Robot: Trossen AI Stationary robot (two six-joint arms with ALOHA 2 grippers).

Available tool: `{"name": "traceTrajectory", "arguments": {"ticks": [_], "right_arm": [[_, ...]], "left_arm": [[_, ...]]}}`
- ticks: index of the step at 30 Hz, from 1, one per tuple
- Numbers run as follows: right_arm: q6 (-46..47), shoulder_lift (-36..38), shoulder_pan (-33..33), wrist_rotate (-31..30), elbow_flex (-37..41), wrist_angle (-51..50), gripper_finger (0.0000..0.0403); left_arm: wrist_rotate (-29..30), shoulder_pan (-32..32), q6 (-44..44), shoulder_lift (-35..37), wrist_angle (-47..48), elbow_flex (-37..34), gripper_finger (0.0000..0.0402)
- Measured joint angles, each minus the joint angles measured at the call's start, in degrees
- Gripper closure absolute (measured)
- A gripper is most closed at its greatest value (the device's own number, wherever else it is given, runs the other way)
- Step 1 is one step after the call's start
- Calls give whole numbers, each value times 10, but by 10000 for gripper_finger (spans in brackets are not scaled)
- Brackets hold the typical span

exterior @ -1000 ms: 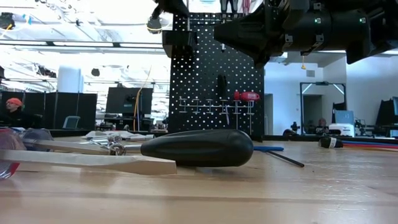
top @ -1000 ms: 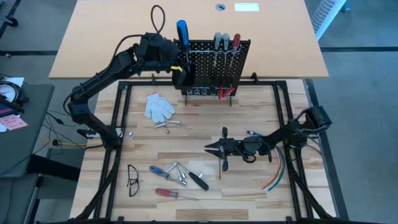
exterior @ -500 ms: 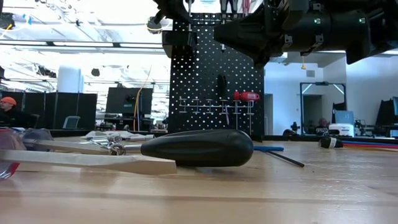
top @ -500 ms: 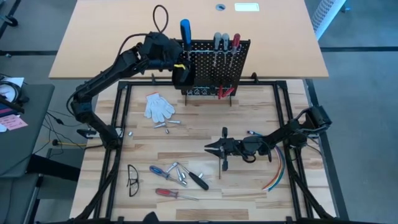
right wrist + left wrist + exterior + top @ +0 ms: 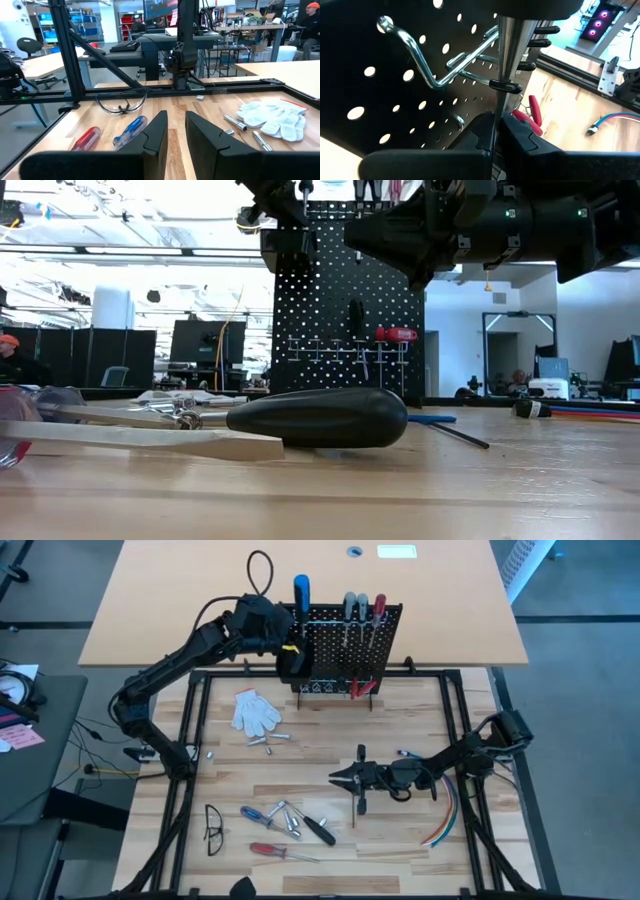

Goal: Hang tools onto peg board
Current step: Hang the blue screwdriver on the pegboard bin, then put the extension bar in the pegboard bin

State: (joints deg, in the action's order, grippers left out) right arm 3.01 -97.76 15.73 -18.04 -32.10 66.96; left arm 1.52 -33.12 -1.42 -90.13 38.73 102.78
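Note:
The black peg board stands upright at the table's far edge, with a black bin on its left. A grey-handled and a red-handled screwdriver hang on it, with red pliers low down. My left gripper is at the board's top left corner, shut on a blue-handled screwdriver. My right gripper hovers over the table's middle, slightly open and empty. A blue, a red and a black screwdriver and silver bits lie near the front left. My left gripper pinches the blue screwdriver's metal shaft between its two fingers, below the handle. The fingers come from the table's left and lie across the shaft. The screwdriver stands upright, handle up above the board's top edge. Its shaft is close to a silver wire hook.
A white glove and more silver bits lie left of the board. Glasses lie at the front left. Coloured cables lie by the right arm. A black frame rims the table.
My left gripper has moved a little toward the table's right edge along the board's top. It still holds the blue screwdriver, which has stayed upright. My right arm has kept still.

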Motion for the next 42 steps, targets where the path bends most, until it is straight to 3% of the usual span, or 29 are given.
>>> {"name": "traceTrajectory", "arguments": {"ticks": [8,21,31,37,42], "right_arm": [[0,0,0,0,0,-2,326],[0,0,0,0,0,-2,326],[0,0,0,0,0,-6,326],[0,0,0,0,0,-6,326],[0,0,0,0,0,-6,326]], "left_arm": [[0,1,-2,0,-4,0,375],[-1,4,-8,3,17,0,246],[-2,23,-6,65,52,0,240],[-1,71,21,115,79,0,240],[59,181,52,137,149,0,240]]}}
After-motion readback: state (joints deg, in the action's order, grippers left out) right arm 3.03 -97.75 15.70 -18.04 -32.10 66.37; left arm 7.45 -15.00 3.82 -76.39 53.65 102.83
